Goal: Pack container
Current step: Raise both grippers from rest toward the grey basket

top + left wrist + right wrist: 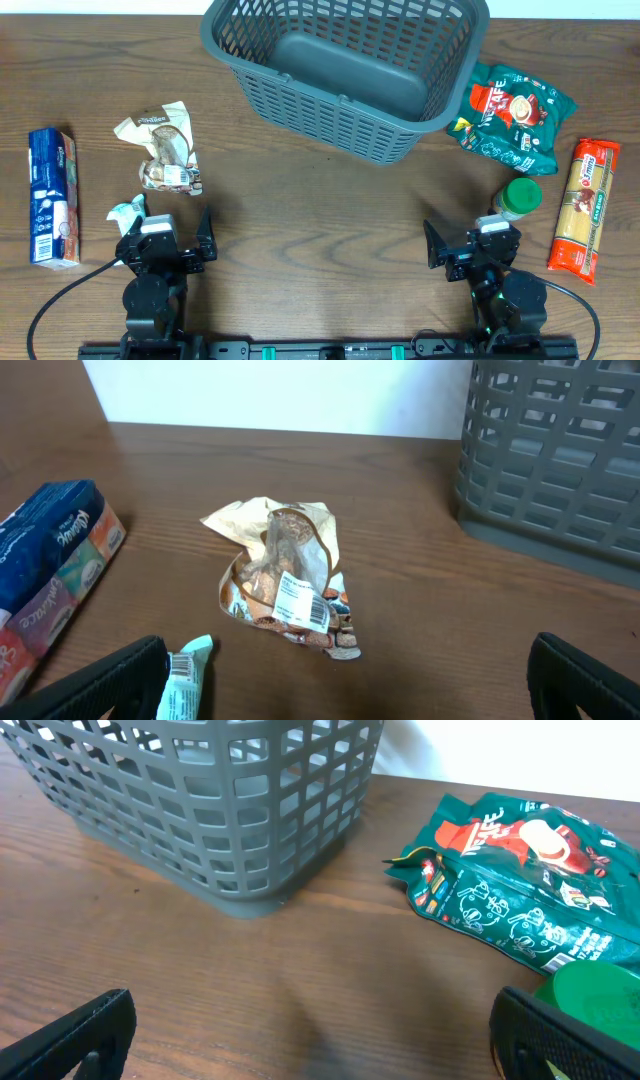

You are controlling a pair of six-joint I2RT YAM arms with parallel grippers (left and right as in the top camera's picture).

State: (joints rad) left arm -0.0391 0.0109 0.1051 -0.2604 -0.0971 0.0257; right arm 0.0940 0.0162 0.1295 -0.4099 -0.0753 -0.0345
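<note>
The dark grey lattice container (pixel 440 75) stands empty at the back centre; its wall shows in the left wrist view (pixel 560 470) and the right wrist view (pixel 200 820). My left gripper (pixel 168 245) is open and empty at the front left, fingers wide (pixel 340 680). A crumpled beige snack packet (pixel 165 148) lies ahead of it (pixel 285 585), and a small mint wrapper (pixel 127 212) lies by its left finger (pixel 185 675). My right gripper (pixel 470 250) is open and empty at the front right (pixel 310 1040).
A blue tissue pack (pixel 52 197) lies at the far left (pixel 50 575). A green coffee bag (pixel 512 115) lies right of the container (pixel 525 890). A green-lidded jar (pixel 518 198) stands by my right gripper (pixel 595 1000). An orange pasta packet (pixel 585 205) lies at the far right.
</note>
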